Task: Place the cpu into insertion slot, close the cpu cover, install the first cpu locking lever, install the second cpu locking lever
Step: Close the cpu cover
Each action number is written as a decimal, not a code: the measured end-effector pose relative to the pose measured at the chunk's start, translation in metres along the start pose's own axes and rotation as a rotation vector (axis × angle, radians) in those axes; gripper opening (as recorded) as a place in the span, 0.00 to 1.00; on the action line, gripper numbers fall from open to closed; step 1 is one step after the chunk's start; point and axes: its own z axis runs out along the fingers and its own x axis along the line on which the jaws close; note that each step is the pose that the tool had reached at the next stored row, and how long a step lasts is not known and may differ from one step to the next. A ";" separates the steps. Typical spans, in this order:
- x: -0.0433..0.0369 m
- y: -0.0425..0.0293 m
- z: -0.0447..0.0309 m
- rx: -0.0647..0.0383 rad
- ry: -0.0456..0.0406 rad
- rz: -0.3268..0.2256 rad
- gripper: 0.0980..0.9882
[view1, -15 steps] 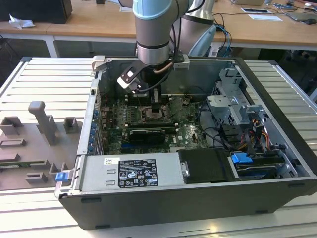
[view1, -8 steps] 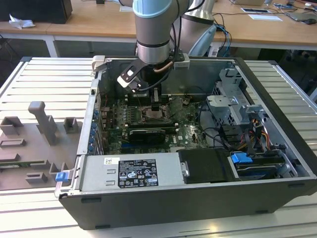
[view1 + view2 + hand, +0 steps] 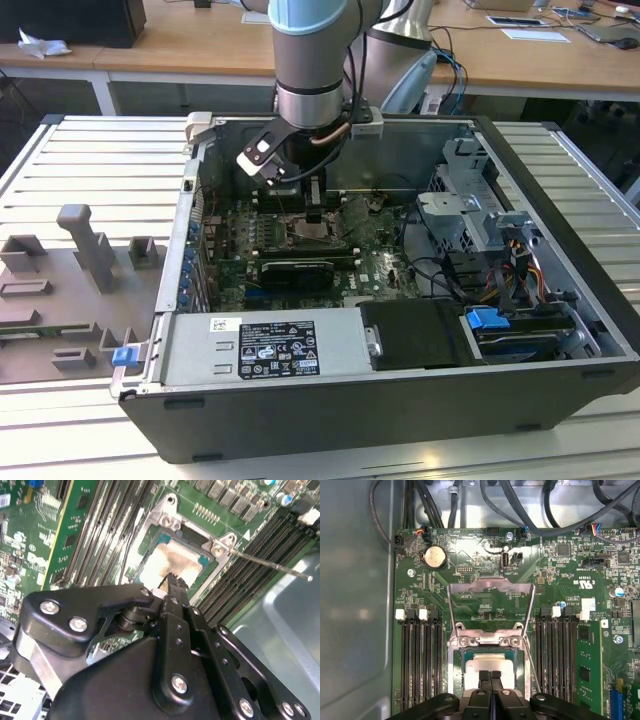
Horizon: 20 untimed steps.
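Although the cpu (image 3: 490,662) already lies flat in the insertion slot (image 3: 454,667), the rest of the task is not yet done. The cpu cover (image 3: 490,584) is swung up and away from the slot on its hinge, its window showing green motherboard (image 3: 470,555) behind. A thin locking lever (image 3: 272,566) juts free beside the slot, unlatched; the second lever is harder to make out, but it also looks loose. The gripper (image 3: 490,676) hangs directly over the chip with its jaws clenched together on nothing. Whether its tips touch the metal top or sit just above it, I cannot tell.
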 end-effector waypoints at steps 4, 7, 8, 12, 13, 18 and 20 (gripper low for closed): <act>0.0000 0.0027 -0.0011 0.003 -0.0003 0.000 0.01; 0.0001 0.0030 -0.0040 0.003 0.0000 0.000 0.01; 0.0001 0.0030 -0.0052 0.003 0.0000 0.000 0.01; 0.0002 0.0037 -0.0133 0.003 -0.0001 0.000 0.01; 0.0002 0.0038 -0.0148 0.003 -0.0001 0.000 0.01; 0.0004 0.0048 -0.0275 0.003 -0.0001 0.000 0.01; 0.0005 0.0054 -0.0309 0.003 0.0002 0.000 0.01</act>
